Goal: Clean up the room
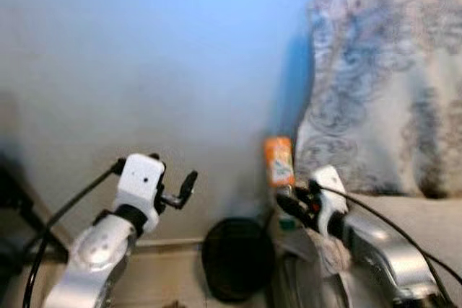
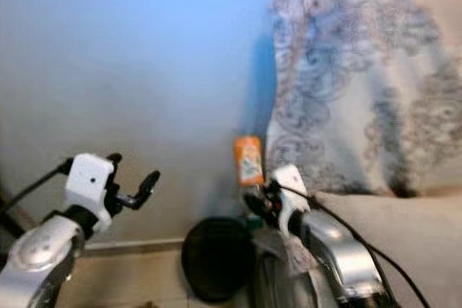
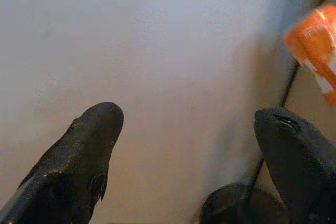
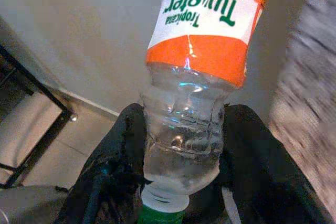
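Your right hand (image 4: 181,161) has a bottle (image 4: 202,66) clamped between its two fingers (image 4: 123,150), gripped on the clear ribbed part near the neck. The bottle is upside down: green cap toward the wrist, orange label end pointing away from the hand. Label reads Tropicana Twister. The bottle looks clear and empty below the label.

In the head views the right hand (image 1: 292,203) is raised in front of you, just right of centre, and the bottle (image 1: 279,161) sticks up out of it, roughly upright with a slight tilt. Both head views are blurred.

Your left hand (image 1: 180,192) is raised too, on the left and well apart from the right. Its fingers (image 3: 86,150) are spread wide with nothing between them. In the left wrist view the bottle's orange end (image 3: 315,48) shows off to one side, well clear of both fingers.

Behind both hands is a plain pale wall (image 1: 144,70). On the right, a grey patterned cloth (image 1: 382,77) hangs beside the bottle, over a beige cushioned surface (image 1: 426,221). Low down between your arms sits a round black thing (image 1: 234,257) against the wall's base; too blurred to say what it is. The right wrist view also shows a black metal frame (image 4: 37,108) on the floor (image 4: 68,156) by the wall.
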You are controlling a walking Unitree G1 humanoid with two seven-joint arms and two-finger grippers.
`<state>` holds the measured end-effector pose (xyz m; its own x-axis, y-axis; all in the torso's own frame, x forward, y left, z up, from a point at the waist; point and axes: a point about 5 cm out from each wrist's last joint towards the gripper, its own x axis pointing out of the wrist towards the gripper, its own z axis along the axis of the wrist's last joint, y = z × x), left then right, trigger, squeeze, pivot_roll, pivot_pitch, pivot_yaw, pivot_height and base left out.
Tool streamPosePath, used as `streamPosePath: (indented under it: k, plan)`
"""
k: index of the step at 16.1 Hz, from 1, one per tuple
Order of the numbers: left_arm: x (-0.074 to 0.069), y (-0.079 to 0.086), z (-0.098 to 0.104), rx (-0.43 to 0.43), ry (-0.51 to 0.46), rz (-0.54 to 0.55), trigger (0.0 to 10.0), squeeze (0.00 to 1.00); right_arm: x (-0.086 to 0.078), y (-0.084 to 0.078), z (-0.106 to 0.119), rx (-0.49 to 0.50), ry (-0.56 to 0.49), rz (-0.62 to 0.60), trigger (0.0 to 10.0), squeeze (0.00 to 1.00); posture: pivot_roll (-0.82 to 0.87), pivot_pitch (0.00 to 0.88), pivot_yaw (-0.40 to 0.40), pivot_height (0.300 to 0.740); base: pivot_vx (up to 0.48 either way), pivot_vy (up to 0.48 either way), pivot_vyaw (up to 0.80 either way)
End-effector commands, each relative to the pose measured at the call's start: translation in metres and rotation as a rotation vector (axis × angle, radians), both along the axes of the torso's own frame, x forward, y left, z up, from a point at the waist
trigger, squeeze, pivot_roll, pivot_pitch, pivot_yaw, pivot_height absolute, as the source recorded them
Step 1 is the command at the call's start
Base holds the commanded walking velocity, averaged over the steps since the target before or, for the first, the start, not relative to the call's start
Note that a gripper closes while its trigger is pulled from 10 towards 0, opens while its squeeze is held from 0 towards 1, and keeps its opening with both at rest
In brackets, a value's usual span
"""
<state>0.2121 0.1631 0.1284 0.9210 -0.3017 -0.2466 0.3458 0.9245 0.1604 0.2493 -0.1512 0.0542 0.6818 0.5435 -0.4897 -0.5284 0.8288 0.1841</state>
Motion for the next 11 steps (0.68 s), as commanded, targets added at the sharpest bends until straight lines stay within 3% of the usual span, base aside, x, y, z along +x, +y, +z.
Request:
streamPosePath:
  k: [1,4,6,9,11]
  plan:
    - [-0.006,-0.003,-0.004,0.002,0.046,-0.052,10.0,0.0,0.002,0.004,-0.003,-0.041,-0.005,0.043,10.0,0.0,0.14,0.0,-0.059,0.74,0.0,0.0,0.0]
    - [-0.024,-0.001,-0.019,0.07,0.207,-0.246,10.0,0.0,0.008,0.009,-0.027,-0.198,0.091,0.162,10.0,0.0,0.15,0.0,-0.068,0.74,0.0,0.0,0.0]
    - [-0.025,0.003,-0.02,0.084,0.236,-0.28,10.0,0.0,0.01,0.011,-0.036,-0.239,0.124,0.209,10.0,0.0,0.14,0.0,-0.066,0.74,0.0,0.0,0.0]
    - [-0.027,0.01,-0.023,0.125,0.314,-0.375,10.0,0.0,0.017,0.02,-0.061,-0.423,0.162,0.321,10.0,0.0,0.12,0.0,-0.058,0.74,0.0,0.0,0.0]
    - [-0.029,0.014,-0.024,0.135,0.343,-0.408,10.0,0.0,0.025,0.029,-0.067,-0.48,0.146,0.278,10.0,0.0,0.12,0.0,-0.054,0.74,0.0,0.0,0.0]
